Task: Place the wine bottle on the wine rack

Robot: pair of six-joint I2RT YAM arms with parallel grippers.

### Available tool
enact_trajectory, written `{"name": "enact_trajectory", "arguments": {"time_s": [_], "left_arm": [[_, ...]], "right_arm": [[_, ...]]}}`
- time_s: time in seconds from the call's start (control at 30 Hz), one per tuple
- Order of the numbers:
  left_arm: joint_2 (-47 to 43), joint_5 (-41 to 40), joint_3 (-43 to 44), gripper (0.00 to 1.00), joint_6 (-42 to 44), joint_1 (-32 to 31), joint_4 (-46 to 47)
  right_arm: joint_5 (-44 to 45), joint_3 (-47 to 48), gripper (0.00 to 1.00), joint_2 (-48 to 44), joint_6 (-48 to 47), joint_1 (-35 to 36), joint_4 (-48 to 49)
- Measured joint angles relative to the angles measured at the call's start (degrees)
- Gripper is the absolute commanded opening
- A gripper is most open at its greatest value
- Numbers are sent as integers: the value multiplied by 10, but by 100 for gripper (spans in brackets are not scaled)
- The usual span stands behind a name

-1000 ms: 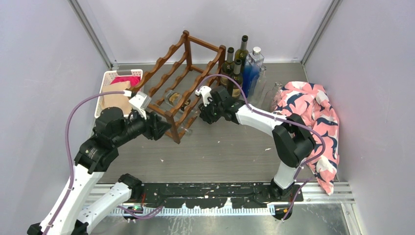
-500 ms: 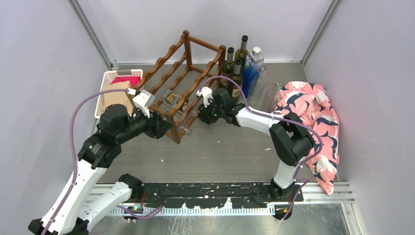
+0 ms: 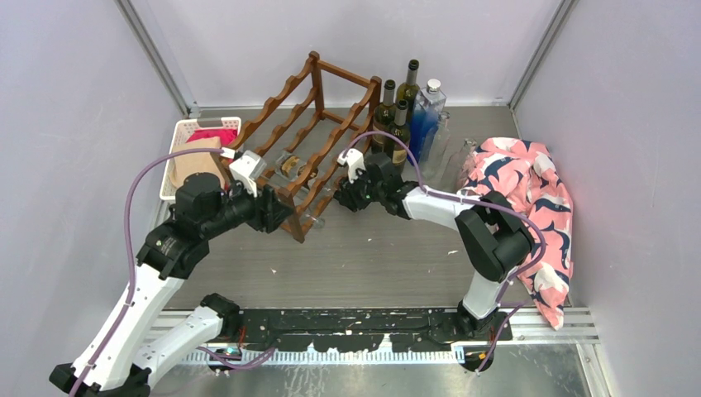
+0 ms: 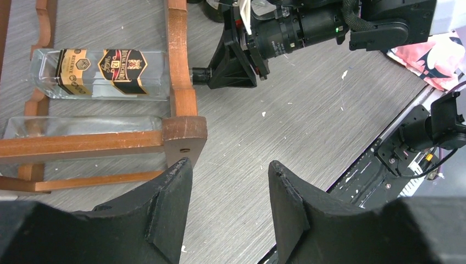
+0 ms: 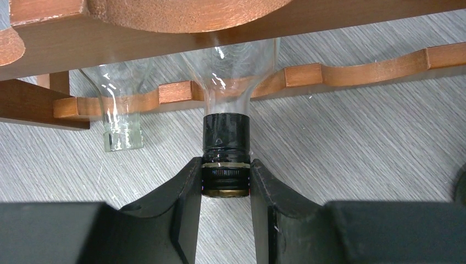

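The dark reddish-brown wine rack (image 3: 317, 107) stands tilted at the back centre; its post and rails also show in the left wrist view (image 4: 177, 66) and the right wrist view (image 5: 165, 22). A clear wine bottle with a black and gold label (image 4: 104, 74) lies on its low rails, with its black-capped neck (image 5: 225, 132) sticking out. My right gripper (image 5: 225, 165) is shut on that cap, and it also shows in the top view (image 3: 340, 195). My left gripper (image 4: 229, 165) is open and empty, just beside the rack's near corner post (image 4: 184, 135).
A second clear bottle (image 5: 122, 124) lies in the rack beside the held one. Dark bottles (image 3: 395, 112) and a blue one (image 3: 426, 116) stand to the right of the rack. A white basket (image 3: 178, 141) is at the left. A patterned cloth (image 3: 529, 190) is at the right.
My left arm has barely moved and is still close to the rack's near corner. My right gripper stays shut on the bottle cap and has barely shifted.
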Motion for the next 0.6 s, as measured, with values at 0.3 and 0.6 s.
{"name": "enact_trajectory", "arguments": {"time_s": [0.3,0.6], "left_arm": [[0,0,-5,53,3,0,2],[-4,0,-16,52,2,0,5]], "right_arm": [[14,-48,8,-19,6,0,71],[17,-38,8,-10,7,2,62]]}}
